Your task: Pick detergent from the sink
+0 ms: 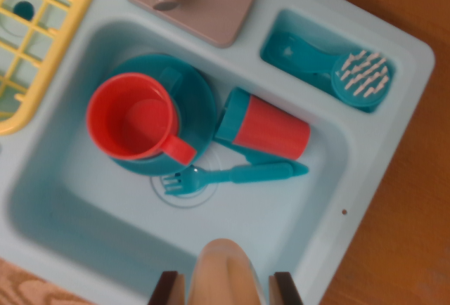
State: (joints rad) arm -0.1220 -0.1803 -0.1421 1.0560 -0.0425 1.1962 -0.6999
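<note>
1. One pale peach detergent bottle (223, 266) shows at the bottom edge of the wrist view, over the sink's near rim. It is smooth, rounded at the top and blurred, and no label or cap can be made out.
2. Gripper (226, 285): two dark fingers, narrowly parted, stand close against either side of the bottle and appear to clamp it.
3. Sink (380, 199): light blue moulded plastic with rounded corners and a circular drain ring (184, 194) in the basin floor.
4. Far left of the basin: a glossy red cup (133, 119), upright, handle towards the drain, standing on a teal plate (197, 94).
5. Far right of the basin: a red tumbler (266, 129) with a teal band, lying on its side just beside the plate.
6. A teal fork (235, 174) lies between the tumbler and the drain, tines over the ring.
7. The right half of the basin floor near the front rim is bare.
8. A teal brush (355, 76) with white bristles occupies the far-right side compartment.
9. A yellow rack (42, 38) sits at the far-left corner, with a taupe faucet base (204, 3) on the far rim.
10. The surrounding table (422, 249) is wood.
</note>
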